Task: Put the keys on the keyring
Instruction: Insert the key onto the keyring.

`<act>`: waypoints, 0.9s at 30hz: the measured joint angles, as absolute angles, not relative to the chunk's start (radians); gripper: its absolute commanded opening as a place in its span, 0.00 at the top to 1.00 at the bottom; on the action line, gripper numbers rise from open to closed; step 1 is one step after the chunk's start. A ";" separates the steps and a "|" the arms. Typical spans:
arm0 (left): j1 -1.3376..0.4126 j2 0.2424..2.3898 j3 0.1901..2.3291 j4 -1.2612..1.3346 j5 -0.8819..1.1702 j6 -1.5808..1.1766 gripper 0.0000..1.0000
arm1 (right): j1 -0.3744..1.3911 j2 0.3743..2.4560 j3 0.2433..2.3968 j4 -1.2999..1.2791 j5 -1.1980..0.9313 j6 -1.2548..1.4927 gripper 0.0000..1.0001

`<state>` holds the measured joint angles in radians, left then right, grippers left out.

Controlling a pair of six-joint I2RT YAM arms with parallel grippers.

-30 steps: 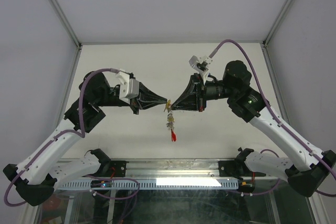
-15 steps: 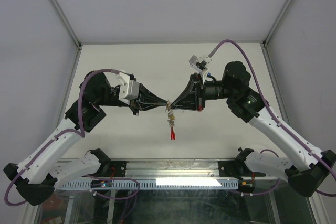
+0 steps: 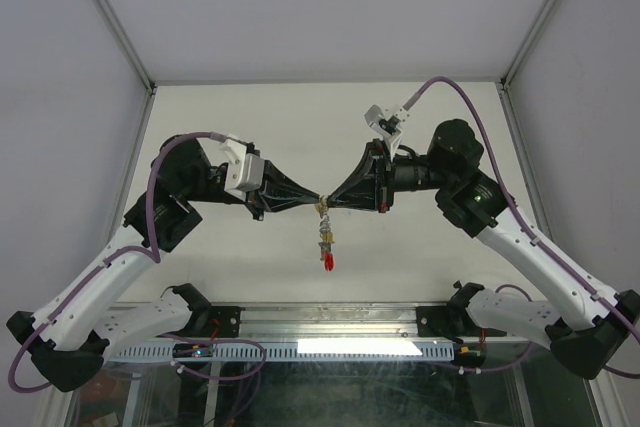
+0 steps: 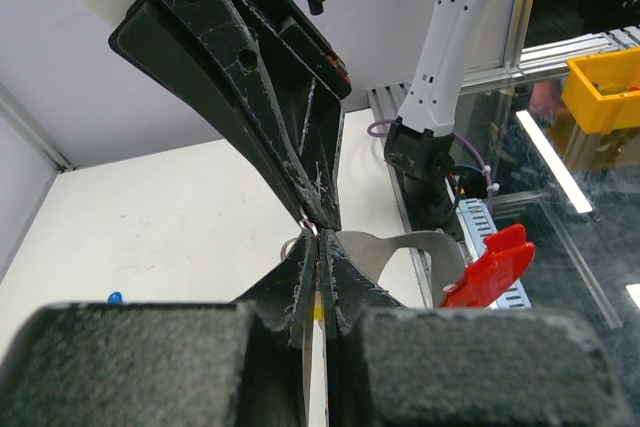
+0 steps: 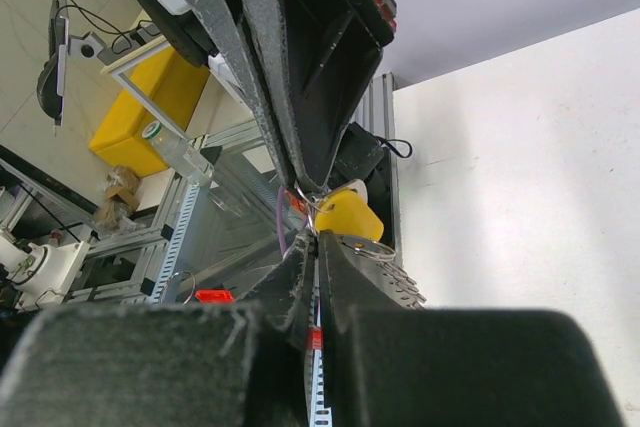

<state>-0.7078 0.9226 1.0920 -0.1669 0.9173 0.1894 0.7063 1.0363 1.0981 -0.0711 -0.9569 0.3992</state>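
Both arms reach inward above the table [image 3: 250, 117], forearms roughly level, and meet tip to tip at the centre of the top view; the left hand [image 3: 316, 197] and right hand [image 3: 331, 200] are both pinched fully closed on the top of the keyring [image 3: 324, 232]; it dangles below them, red strip [image 3: 328, 259] lowest; a yellow-capped key [image 5: 347, 215] sits at the fingertips.

Top view high at 6 o'clock, looking down toward 12, wrist views close along own fingers [image 4: 300, 287], facing each other, sharing keyring [image 3: 324, 237].
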 measured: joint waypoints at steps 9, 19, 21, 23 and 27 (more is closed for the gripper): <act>-0.708 0.923 1.092 -0.163 0.925 0.178 1.00 | 0.704 1.011 1.093 -0.044 -0.947 0.402 1.00; -0.708 0.923 1.092 -0.163 0.926 0.175 1.00 | 0.700 0.994 1.081 -0.031 -0.920 0.419 1.00; -0.708 0.923 1.092 -0.163 0.926 0.175 1.00 | 0.698 0.987 1.074 -0.017 -0.912 0.427 1.00; -0.708 0.923 1.092 -0.163 0.926 0.175 1.00 | 0.697 0.978 1.060 0.001 -0.904 0.438 1.00; -0.708 0.923 1.092 -0.163 0.926 0.175 1.00 | 0.697 0.965 1.030 0.047 -0.891 0.468 1.00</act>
<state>-0.7078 0.9230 1.0920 -0.1631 0.9257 0.1749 0.6971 0.9649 1.0302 0.0467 -0.8906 0.4679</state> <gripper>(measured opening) 0.003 0.007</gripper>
